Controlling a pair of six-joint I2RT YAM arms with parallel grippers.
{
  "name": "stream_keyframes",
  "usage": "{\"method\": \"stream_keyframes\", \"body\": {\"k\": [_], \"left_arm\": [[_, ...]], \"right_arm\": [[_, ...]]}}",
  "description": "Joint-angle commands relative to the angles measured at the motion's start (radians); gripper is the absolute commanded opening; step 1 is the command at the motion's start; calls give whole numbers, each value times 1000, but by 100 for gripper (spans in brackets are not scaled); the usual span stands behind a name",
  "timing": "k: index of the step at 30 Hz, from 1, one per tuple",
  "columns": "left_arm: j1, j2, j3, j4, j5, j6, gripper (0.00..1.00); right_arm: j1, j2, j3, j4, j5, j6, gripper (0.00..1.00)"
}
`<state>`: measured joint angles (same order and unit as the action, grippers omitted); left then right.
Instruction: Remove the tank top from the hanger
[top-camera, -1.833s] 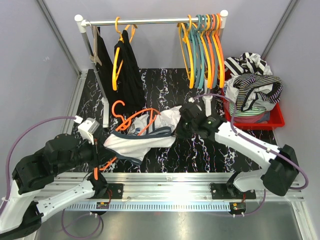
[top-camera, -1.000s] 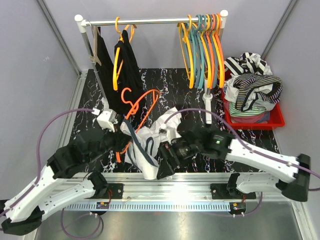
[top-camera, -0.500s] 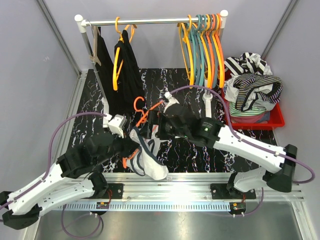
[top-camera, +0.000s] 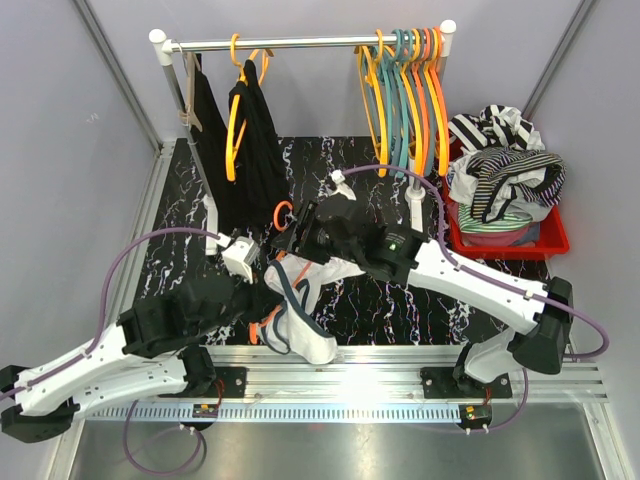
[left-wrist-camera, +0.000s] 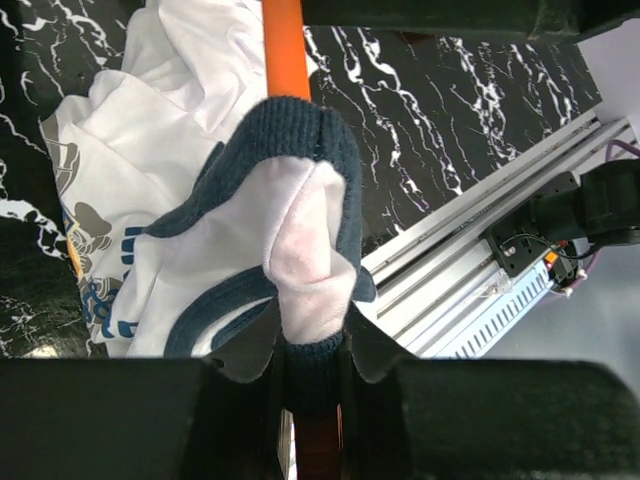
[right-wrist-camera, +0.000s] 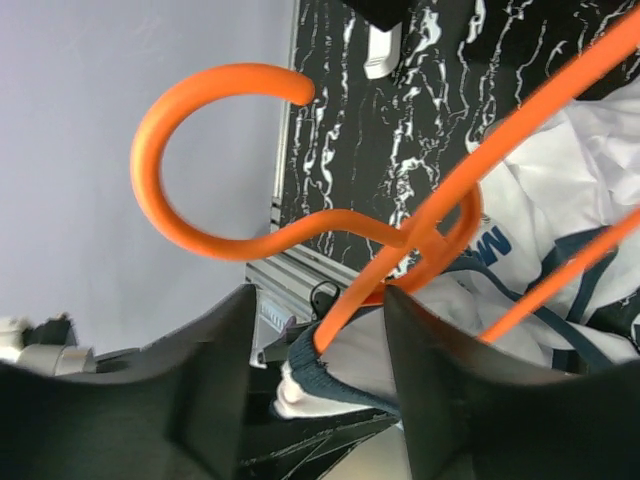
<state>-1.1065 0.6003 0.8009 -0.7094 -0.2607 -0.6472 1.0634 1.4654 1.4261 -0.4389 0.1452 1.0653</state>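
The white tank top (top-camera: 305, 320) with navy trim droops from an orange hanger (top-camera: 283, 214) above the table's near middle. My left gripper (top-camera: 262, 296) is shut on a navy strap and the hanger bar under it; in the left wrist view the gripper (left-wrist-camera: 315, 385) pinches the tank top (left-wrist-camera: 200, 150) against the hanger (left-wrist-camera: 285, 50). My right gripper (top-camera: 295, 238) is at the hanger's neck. In the right wrist view the gripper (right-wrist-camera: 325, 350) stands open, with the hanger (right-wrist-camera: 425, 238) between its jaws and the tank top (right-wrist-camera: 560, 190) behind.
A clothes rack (top-camera: 300, 43) at the back carries black garments (top-camera: 250, 130) on the left and several empty hangers (top-camera: 405, 100) on the right. A red bin (top-camera: 555, 240) of striped clothes stands at the right. A metal rail (top-camera: 330, 360) runs along the near edge.
The left arm has swung the hanger and tank top down and rightward, so the cloth now hangs down. The right gripper has risen from the cloth to the hanger's neck and its jaws have opened.
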Motion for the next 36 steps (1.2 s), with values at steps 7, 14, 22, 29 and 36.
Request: {"method": "stream_keyframes", "body": {"k": [7,14,22,29,36], "left_arm": [[-49,27,72,108,-93,-2,0],[-52,-5,61,100,-112,-3,0],[-52,-83,35,88,-144,-28,0],[-52,-66,11,137,-95,-42,0],[-55,-11,35,223,-68,-29,0]], "right_arm": [[-11,59,53,-6,-21,76,50],[-11,13,-16,-17,13,113,54],[-26,-85,-79,-66,137,122,72],[-75,-1,-135,140,-61,166,64],[-74,72,-122,273,-93,185,47]]}}
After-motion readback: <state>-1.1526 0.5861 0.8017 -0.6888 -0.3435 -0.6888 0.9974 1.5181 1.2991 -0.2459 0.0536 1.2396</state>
